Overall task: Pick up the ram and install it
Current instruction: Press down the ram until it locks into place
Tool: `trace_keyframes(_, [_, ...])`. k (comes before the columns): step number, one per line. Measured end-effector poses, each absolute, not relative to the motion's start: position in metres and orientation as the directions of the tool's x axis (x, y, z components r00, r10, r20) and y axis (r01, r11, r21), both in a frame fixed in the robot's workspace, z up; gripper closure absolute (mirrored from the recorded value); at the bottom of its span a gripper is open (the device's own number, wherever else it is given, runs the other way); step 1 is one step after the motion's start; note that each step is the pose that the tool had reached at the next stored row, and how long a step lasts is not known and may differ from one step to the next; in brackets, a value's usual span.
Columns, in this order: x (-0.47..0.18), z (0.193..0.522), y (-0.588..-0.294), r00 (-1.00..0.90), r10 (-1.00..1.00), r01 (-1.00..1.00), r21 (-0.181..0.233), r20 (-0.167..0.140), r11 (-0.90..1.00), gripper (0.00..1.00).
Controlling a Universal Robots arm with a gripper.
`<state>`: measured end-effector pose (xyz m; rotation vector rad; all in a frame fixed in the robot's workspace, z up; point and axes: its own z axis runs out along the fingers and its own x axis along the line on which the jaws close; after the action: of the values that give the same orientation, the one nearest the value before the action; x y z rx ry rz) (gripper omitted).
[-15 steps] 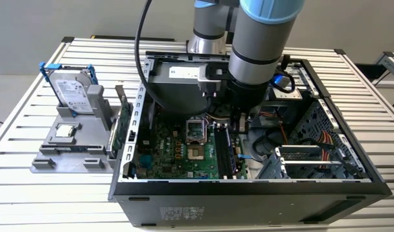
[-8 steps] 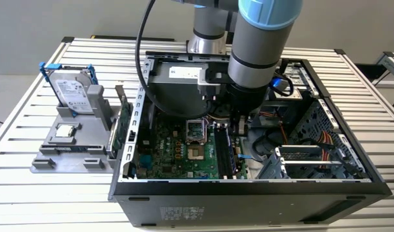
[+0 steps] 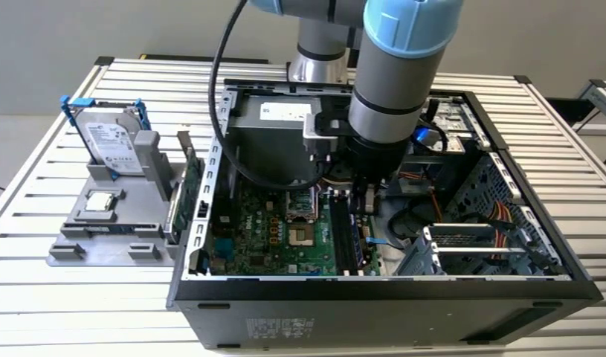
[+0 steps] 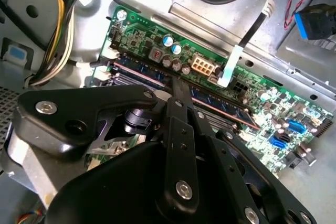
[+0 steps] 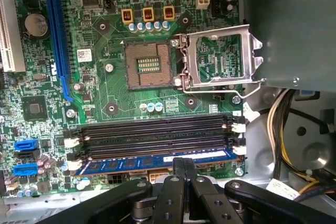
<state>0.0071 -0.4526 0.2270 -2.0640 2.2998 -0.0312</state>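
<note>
Claw (image 5: 181, 174): mine, low inside the open computer case (image 3: 382, 286), fingers drawn together on the upper edge of the ram in both wrist views.
Ram (image 5: 157, 161): a blue stick lying along the slot of the bank nearest my fingers, just beside the three empty black memory slots (image 5: 155, 135); I cannot tell whether it is fully seated.
Latches: white end clips (image 5: 239, 149) show at the slot ends; whether they have snapped in I cannot tell.
Step in hand, as I judge it: pressing the ram home.
Doing it well: I keep the stick upright and parallel to the slot, push straight down with even load along its length, and avoid any rocking toward the empty CPU socket (image 5: 149, 65).
Hazard: cables (image 4: 52, 40) lie near my wrist; I hold clear of them.
Outside the case: a hard drive (image 3: 112, 141) stands in a grey fixture at the exterior view's left, untouched.
</note>
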Motion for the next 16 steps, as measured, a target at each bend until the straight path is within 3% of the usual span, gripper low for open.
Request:
trace_keyframes(9, [0.007, 0.217, -0.452, -0.107, -0.994, -0.993, -0.049, -0.020, 0.108, 1.00])
trace_keyframes(16, [0.007, 0.244, -0.453, -0.107, -0.994, -0.993, -0.046, -0.022, 0.108, 1.00])
